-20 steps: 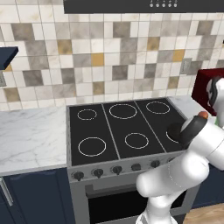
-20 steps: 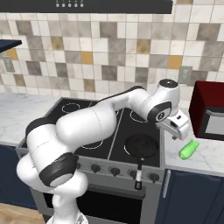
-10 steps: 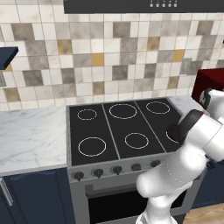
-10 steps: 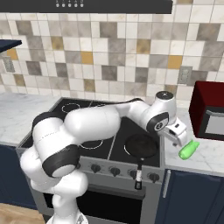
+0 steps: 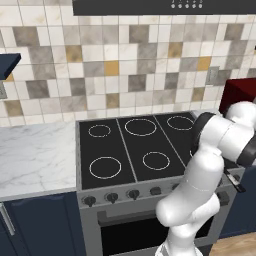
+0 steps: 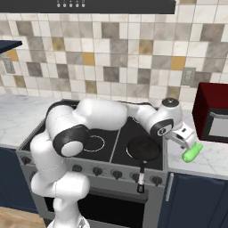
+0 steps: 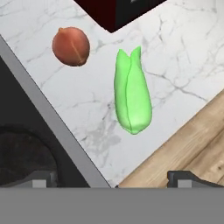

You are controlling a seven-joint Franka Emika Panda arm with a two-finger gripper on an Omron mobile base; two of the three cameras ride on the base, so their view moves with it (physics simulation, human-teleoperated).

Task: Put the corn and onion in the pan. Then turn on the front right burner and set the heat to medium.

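On the marble table (image 7: pixel 183 57) to the right of the stove, I have the corn (image 7: pixel 132 94) lying almost straight ahead of the tool (image 7: pixel 111 177), its long axis running along my line of sight with the blunt end nearest and the split leafy tip pointing away. My tool's two tips sit wide apart at the bottom of the hand view, clamped on nothing, so I judge a descent would straddle the ear across its narrow width. The onion (image 7: pixel 71 46) rests farther off and to the left of the corn, well apart from it, beside a dark red box (image 6: pixel 213 111). The corn looks smooth, waxy and tapered; the onion round and matte. The black pan (image 6: pixel 144 148) waits on the front right burner, handle toward me.
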